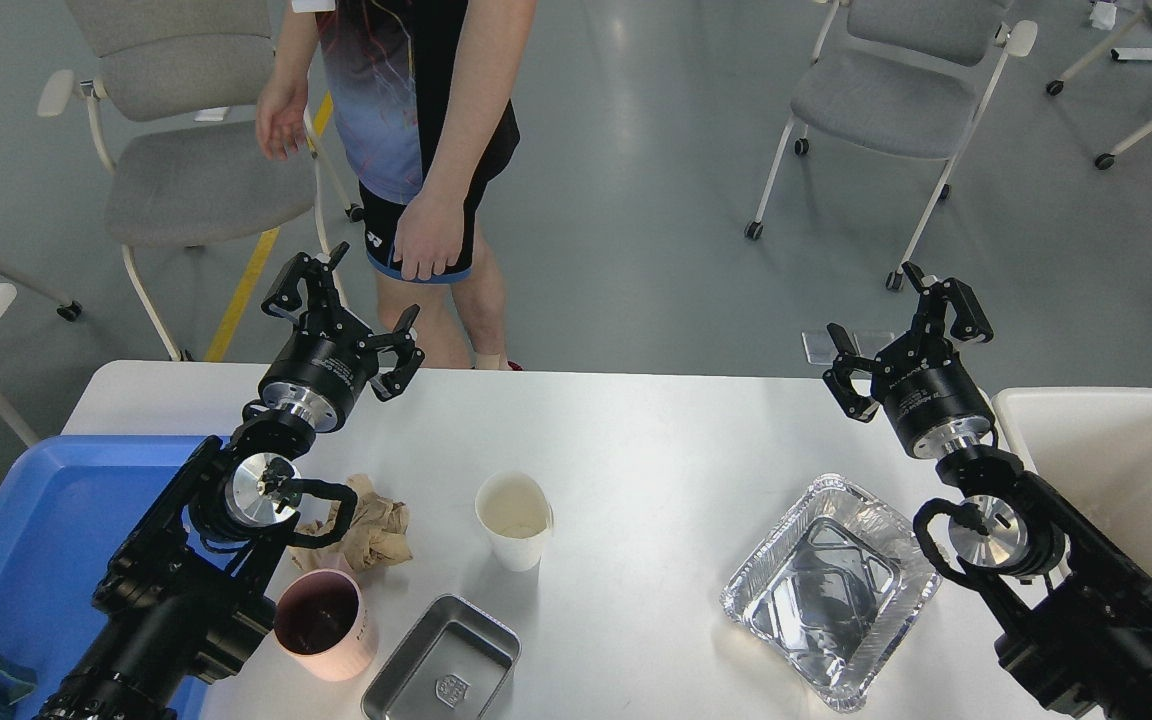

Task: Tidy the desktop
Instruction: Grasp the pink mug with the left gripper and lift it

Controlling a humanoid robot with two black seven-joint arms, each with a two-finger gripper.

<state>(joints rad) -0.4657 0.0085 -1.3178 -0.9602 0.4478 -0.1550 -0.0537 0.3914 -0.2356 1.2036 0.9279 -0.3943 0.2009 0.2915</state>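
The left gripper is hovering over the far left of the table with its jaws spread wide and holding nothing; the right gripper is hovering at the far right edge, jaws likewise wide and empty. Below the left arm, crumpled brown paper is lying beside a white paper cup, a pink cup and a small steel tray. A foil tray is sitting near the right arm. The foil and paper look light and easily crushed, so gripping a rim or fold seems best. A blue tray is lying left, a cream bin right, and a person is standing beyond.
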